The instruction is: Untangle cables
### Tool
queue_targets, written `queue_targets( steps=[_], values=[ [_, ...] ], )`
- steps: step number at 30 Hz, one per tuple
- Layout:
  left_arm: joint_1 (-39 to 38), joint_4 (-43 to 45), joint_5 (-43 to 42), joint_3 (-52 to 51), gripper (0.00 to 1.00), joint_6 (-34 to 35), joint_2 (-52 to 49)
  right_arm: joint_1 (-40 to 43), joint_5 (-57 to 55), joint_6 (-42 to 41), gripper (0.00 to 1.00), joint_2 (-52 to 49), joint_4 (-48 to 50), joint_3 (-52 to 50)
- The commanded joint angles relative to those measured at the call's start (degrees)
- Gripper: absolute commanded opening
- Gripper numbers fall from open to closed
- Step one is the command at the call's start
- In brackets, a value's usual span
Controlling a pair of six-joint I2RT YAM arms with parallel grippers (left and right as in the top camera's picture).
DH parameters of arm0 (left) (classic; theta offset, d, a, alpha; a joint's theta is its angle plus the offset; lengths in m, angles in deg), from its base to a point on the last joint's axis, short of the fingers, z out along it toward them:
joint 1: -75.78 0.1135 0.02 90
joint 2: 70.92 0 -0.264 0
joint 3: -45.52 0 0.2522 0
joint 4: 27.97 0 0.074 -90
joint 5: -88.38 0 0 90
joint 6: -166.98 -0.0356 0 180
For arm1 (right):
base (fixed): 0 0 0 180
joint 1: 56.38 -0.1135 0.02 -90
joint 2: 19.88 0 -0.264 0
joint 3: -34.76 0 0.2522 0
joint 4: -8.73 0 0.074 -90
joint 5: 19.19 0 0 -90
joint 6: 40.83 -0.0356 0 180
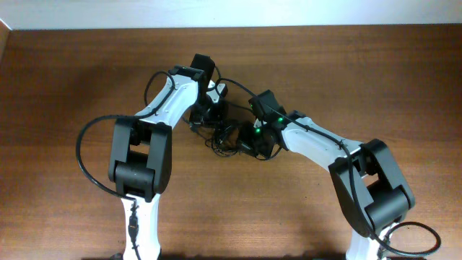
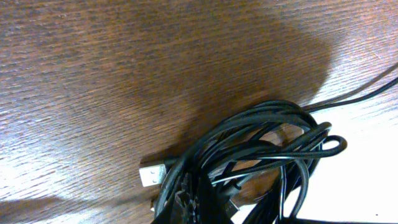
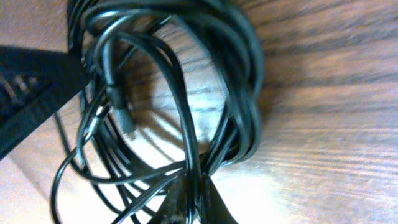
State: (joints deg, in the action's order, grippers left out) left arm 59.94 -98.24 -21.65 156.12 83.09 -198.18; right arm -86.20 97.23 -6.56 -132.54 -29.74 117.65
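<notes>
The cables [image 1: 227, 136] lay bunched on the counter [image 1: 86, 65] between my left tool [image 1: 208, 115] and right tool [image 1: 249, 141], strands running under both. Both were shut; I couldn't tell either's hold. I judged slow, opposed pulls best, watching the plug [image 2: 151, 174] for snags.

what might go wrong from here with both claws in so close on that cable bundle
1. The cables lie as one dense bundle of overlapping loops; pulling outward may cinch the knot rather than open it.
2. The USB plug sticks out at the bundle's edge and could snag on a loop when dragged.
3. The left claw and right claw work very close together, so they could bump.
</notes>
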Motion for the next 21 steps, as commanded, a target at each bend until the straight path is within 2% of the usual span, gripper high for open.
queue_targets(
  steps=[1, 3, 6, 9, 10, 15, 17, 18, 19, 21],
  values=[
    [-0.1, 0.2, 0.4, -0.4, 0.0, 0.8, 2.1, -0.9, 3.4, 0.0, 0.05, 4.3, 0.0, 1.3],
    [-0.1, 0.1, 0.4, -0.4, 0.0, 0.8, 2.1, -0.9, 3.3, 0.0, 0.06, 4.3, 0.0, 1.3],
    [-0.1, 0.1, 0.4, -0.4, 0.0, 0.8, 2.1, -0.8, 0.4, 0.0, 0.13, 4.3, 0.0, 1.3],
    [-0.1, 0.2, 0.4, -0.4, 0.0, 0.8, 2.1, -0.8, -5.8, 0.0, 0.44, 4.3, -1.2, 1.3],
    [-0.1, 0.2, 0.4, -0.4, 0.0, 0.8, 2.1, -0.8, -9.4, 0.0, 0.52, 4.3, -2.3, 1.3],
    [-0.1, 0.1, 0.4, -0.4, 0.05, 0.8, 2.1, -0.8, -19.8, 0.0, 0.54, 4.2, -0.1, 1.3],
    [-0.1, 0.1, 0.4, -0.4, 0.25, 0.7, 2.1, -1.0, -20.7, 0.0, 0.54, 3.5, 0.0, 1.3],
    [-0.2, -0.2, 0.4, -0.4, 0.38, 0.7, 2.1, -1.0, -20.7, 0.0, 0.54, 2.6, -0.3, 1.3],
    [-0.2, -0.3, 0.3, -0.4, 0.35, 0.7, 2.1, -1.0, -20.7, 0.0, 0.54, 2.3, -0.4, 1.2],
    [-0.1, -0.7, 0.3, -0.4, 0.17, 0.7, 2.1, -1.0, -20.7, 0.0, 0.54, 1.7, -0.5, 1.2]
  ],
)
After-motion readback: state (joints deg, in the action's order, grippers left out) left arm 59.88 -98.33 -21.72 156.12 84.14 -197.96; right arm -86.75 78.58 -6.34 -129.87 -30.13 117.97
